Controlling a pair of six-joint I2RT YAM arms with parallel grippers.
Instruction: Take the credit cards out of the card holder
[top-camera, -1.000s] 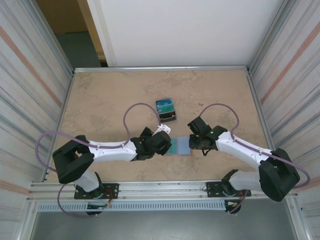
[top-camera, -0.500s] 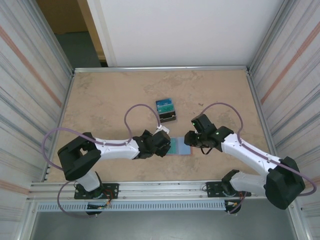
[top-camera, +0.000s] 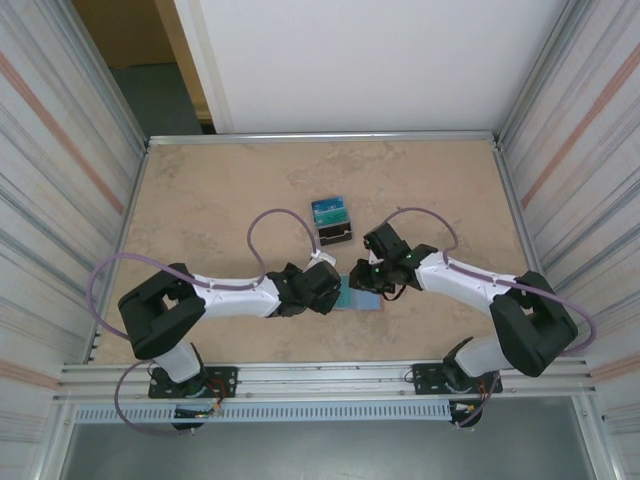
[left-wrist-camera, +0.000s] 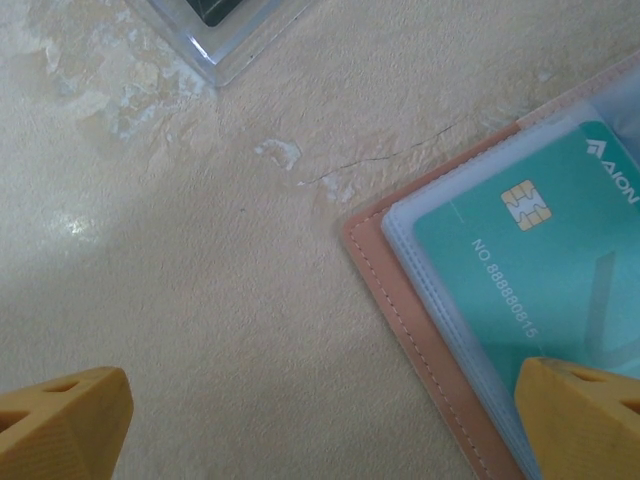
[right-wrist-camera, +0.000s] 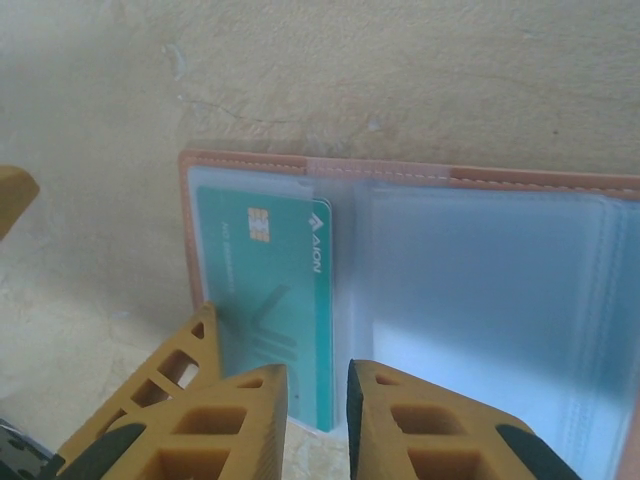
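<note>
The teal credit card (right-wrist-camera: 265, 290) lies in a clear pocket of the card holder (right-wrist-camera: 480, 290), spread open on the desk (left-wrist-camera: 200, 250), its near corner in the slim gap of the right pincer (right-wrist-camera: 318, 378), whose tips are barely parted and grip nothing yet. That pincer has slid here from the holder's other end in the last second, so the pull looks about to start; the left pincer (left-wrist-camera: 320, 400), wide open and empty, has one finger over the holder's edge

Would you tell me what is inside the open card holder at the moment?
One teal card sits in a clear sleeve of the card holder; the neighbouring sleeve looks empty. Anything under the card is hidden.
</note>
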